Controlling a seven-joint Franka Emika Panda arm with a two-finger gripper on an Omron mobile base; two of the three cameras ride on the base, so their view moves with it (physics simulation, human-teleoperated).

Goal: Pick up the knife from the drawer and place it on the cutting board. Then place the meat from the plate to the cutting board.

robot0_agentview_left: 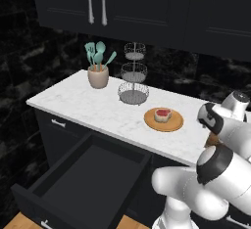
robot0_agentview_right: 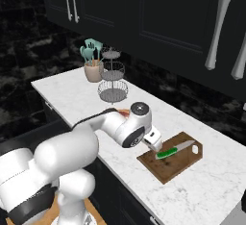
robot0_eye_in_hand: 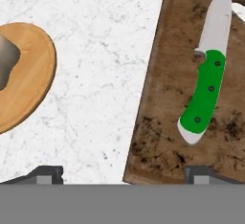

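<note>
Knife (robot0_eye_in_hand: 206,91) lies on the board (robot0_eye_in_hand: 162,122); released claw (robot0_agentview_right: 154,144) should swing to the plate (robot0_agentview_left: 174,124) and straddle the meat (robot0_agentview_left: 162,114).

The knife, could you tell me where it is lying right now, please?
The knife lies flat on the cutting board in the hand view; in the right base view it lies just right of the open hand.

The green-handled knife (robot0_eye_in_hand: 206,87) lay flat on the dark brown cutting board (robot0_eye_in_hand: 162,137). The meat (robot0_agentview_left: 162,114), red-topped with white sides, sat on the round orange-tan plate (robot0_agentview_left: 172,125) beside the board. The black drawer (robot0_agentview_left: 78,181) stood pulled open.
</note>
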